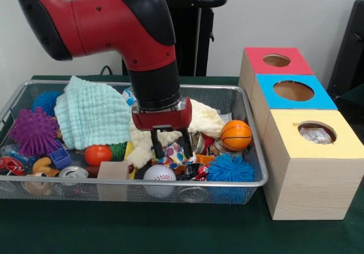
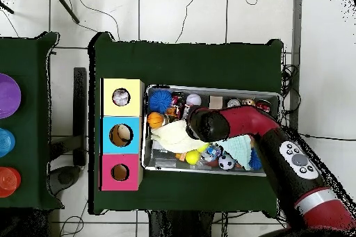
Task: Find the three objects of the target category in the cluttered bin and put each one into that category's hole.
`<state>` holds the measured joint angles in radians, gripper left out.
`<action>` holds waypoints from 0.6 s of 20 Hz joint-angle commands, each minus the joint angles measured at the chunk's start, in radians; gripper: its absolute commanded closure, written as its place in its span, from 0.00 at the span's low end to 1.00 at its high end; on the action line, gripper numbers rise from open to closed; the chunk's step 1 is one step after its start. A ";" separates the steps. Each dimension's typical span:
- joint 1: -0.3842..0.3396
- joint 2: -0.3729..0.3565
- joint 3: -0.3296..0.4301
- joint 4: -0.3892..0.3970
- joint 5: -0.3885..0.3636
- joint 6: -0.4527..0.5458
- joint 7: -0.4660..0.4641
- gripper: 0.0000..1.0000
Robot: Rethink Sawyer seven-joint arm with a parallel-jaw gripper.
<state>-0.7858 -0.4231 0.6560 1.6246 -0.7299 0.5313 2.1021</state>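
Note:
A wire bin [image 1: 250, 181] holds mixed clutter. My gripper [image 1: 172, 146] reaches down into its middle, open, with its fingertips [image 1: 157, 149] either side of a small multicoloured item [image 1: 174, 155]. Around it lie an orange basketball [image 1: 236, 135], a baseball [image 1: 160, 173], a blue spiky ball [image 1: 230, 168], a purple spiky ball [image 1: 34, 130] and an orange-red ball [image 1: 98, 154]. To the right stand three wooden boxes with holes: red [image 1: 277, 60], blue [image 1: 293, 90] and yellow [image 1: 317, 131], the yellow one with something crinkled inside. In the overhead view the arm [image 2: 236, 124] hides the gripper.
A mint cloth [image 1: 94, 114] and a cream cloth [image 1: 205, 119] cover the bin's back. A wooden block [image 1: 113, 171], a can [image 1: 74, 173] and a blue block [image 1: 60, 157] sit at its front left. Coloured discs [image 2: 7, 95] lie on a second table.

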 commanded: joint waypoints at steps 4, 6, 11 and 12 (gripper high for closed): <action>0.016 0.103 -0.031 -0.104 -0.094 -0.067 -0.128 0.00; 0.016 0.102 -0.027 -0.108 -0.095 -0.062 -0.136 1.00; 0.023 0.091 -0.025 -0.103 -0.076 -0.033 -0.132 1.00; 0.024 0.091 -0.024 -0.104 -0.071 -0.028 -0.131 1.00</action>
<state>-0.7734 -0.3980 0.6557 1.5953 -0.7443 0.5283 2.1019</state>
